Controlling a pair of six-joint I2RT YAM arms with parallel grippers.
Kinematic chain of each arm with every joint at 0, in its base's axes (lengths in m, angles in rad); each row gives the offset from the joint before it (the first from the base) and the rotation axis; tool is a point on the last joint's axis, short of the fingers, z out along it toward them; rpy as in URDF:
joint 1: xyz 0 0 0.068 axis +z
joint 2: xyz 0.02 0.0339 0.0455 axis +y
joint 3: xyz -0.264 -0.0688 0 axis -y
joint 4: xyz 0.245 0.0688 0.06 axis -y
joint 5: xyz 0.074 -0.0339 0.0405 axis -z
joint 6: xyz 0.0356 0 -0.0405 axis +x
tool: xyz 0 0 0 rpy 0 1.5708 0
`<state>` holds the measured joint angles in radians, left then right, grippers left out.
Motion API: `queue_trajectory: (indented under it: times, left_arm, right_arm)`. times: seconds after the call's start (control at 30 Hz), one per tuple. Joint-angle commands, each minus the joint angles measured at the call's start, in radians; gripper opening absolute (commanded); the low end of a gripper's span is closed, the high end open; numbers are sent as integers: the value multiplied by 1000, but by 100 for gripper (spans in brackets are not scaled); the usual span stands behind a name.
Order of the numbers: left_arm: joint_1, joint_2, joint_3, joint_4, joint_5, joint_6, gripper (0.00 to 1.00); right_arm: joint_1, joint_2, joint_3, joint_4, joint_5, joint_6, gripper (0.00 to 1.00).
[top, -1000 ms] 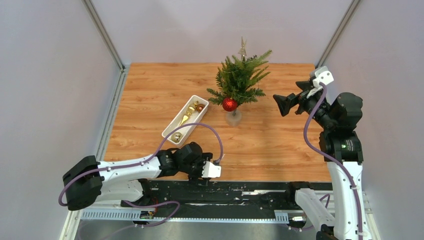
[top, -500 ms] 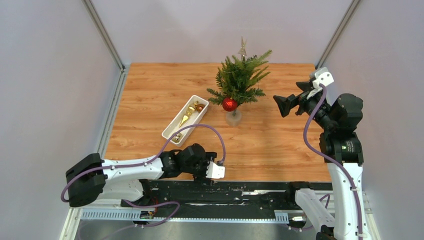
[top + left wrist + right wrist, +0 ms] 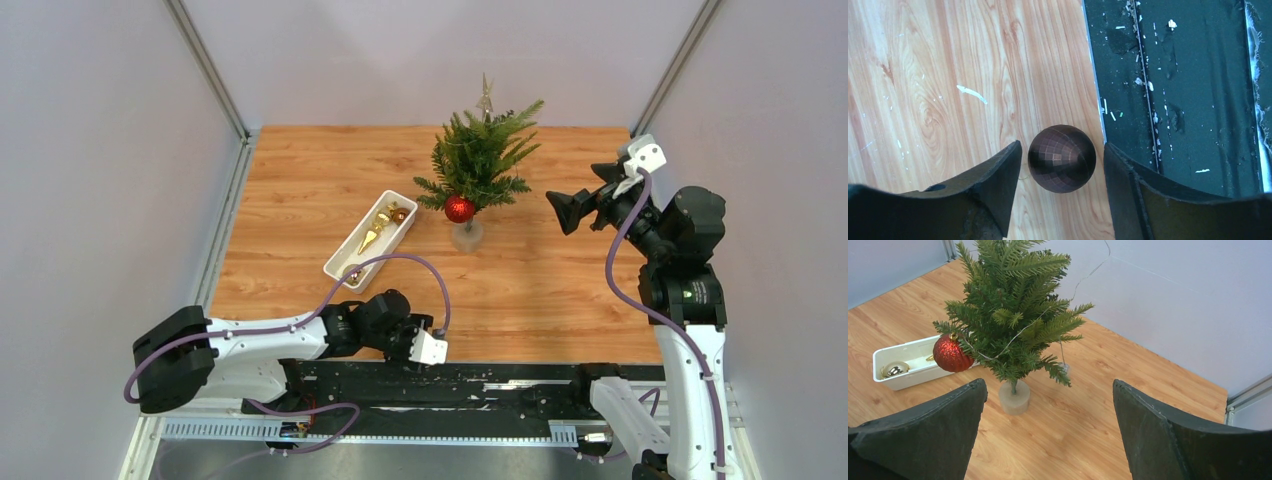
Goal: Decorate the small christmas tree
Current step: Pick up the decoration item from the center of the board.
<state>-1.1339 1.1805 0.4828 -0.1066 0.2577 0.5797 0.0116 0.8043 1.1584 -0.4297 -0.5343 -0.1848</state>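
The small christmas tree (image 3: 480,160) stands at the back middle of the table, with a red ball (image 3: 459,208) on a low branch and a star on top. The right wrist view shows the tree (image 3: 1013,315) and red ball (image 3: 950,353) ahead of my right gripper (image 3: 1049,382), which hangs wide open and empty. My right gripper (image 3: 562,210) is raised to the tree's right. A dark faceted ball (image 3: 1062,159) lies at the table's near edge. My left gripper (image 3: 1062,146) is open, one finger on each side of it with small gaps.
A white tray (image 3: 333,270) lies left of the tree with gold ornaments (image 3: 375,232) inside; its wall (image 3: 898,382) shows in the right wrist view. A black rail (image 3: 1173,100) borders the wood just right of the dark ball. Grey walls close in three sides.
My left wrist has shifted slightly right along the near edge, and its jaws have narrowed around the dark ball. The right arm has not moved.
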Motion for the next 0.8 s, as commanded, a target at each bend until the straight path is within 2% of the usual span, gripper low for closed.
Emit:
queue_trajectory:
  times: [0.0, 0.07, 0.23, 0.3, 0.4, 0.47, 0.53, 0.6, 0.7, 0.77]
  left_arm:
    - [-6, 2, -6, 25, 24, 34, 63]
    - [-6, 3, -9, 34, 24, 35, 56]
    - [-6, 5, -21, 52, 21, 26, 46]
    - [-6, 3, -22, 52, 17, 23, 36]
    - [-6, -10, -11, 66, -14, 32, 4]
    - [-4, -23, 22, 83, -76, 33, 0]
    - [22, -40, 102, 53, -95, 1, 0]
    - [92, -60, 230, -27, -2, -86, 0]
    - [206, -82, 453, -130, 247, -259, 0]
    - [240, -98, 560, -159, 355, -335, 0]
  right_arm:
    - [-1, -6, 14, 7, -11, -7, 100]
    - [-1, -9, 12, 5, -11, -6, 100]
    - [-2, -16, 16, -1, -13, -7, 100]
    - [-1, -17, 21, -6, -14, -7, 100]
    - [-1, -14, 36, -19, -28, -3, 100]
    - [0, -7, 55, -39, -44, 3, 100]
    - [-1, 2, 82, -65, -82, 11, 100]
    - [-1, -4, 111, -95, -150, 13, 100]
    - [-1, -11, 151, -148, -297, 14, 100]
    - [-1, -13, 175, -183, -385, 27, 100]
